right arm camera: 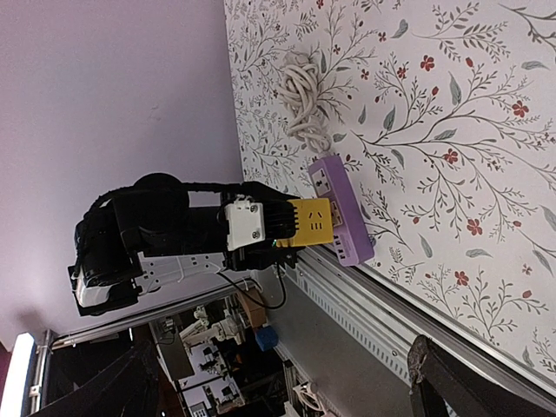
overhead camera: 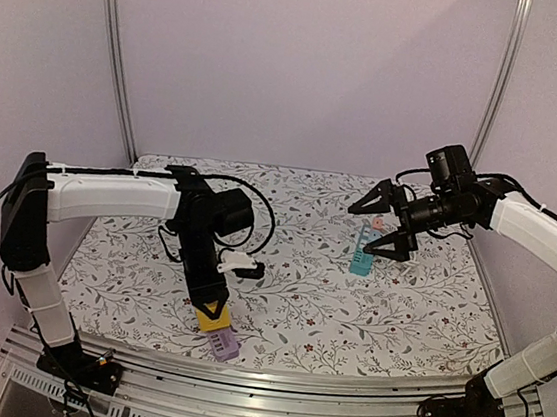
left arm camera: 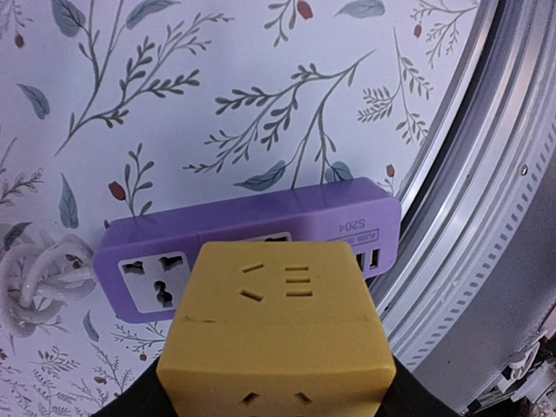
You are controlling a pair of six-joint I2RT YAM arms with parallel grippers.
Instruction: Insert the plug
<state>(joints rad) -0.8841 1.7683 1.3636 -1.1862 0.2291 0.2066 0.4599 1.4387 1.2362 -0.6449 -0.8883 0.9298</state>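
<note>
- Carrying the whole job, the desk (overhead camera: pixel 346 322) has the strip at its near edge, right under the left hand.
- The left hand (overhead camera: pixel 209 303) points down at that edge and pinches the yellow plug (overhead camera: pixel 213 319) between its fingers. The grasp and the carry look done.
- The right hand (overhead camera: pixel 385 224) hangs well apart from the left, its fingers spread wide and holding nothing. A blue thing (overhead camera: pixel 363 250) stands just below it, and it appears to have no part in this step.
- The purple strip (left arm camera: pixel 339 217) lies flat just beyond the left hand's fingertips. One socket shows free to the hand's left, and the USB ports show to its right.
- The plug covers the strip's middle socket. From the right wrist view it seems to meet the strip's face, but the prongs are hidden, so I cannot tell if it is seated.
- The white cord (left arm camera: pixel 35 282) lies coiled at the strip's end, left of the hand.
- Left to do, by my reading: press home if needed, then let go.
</note>
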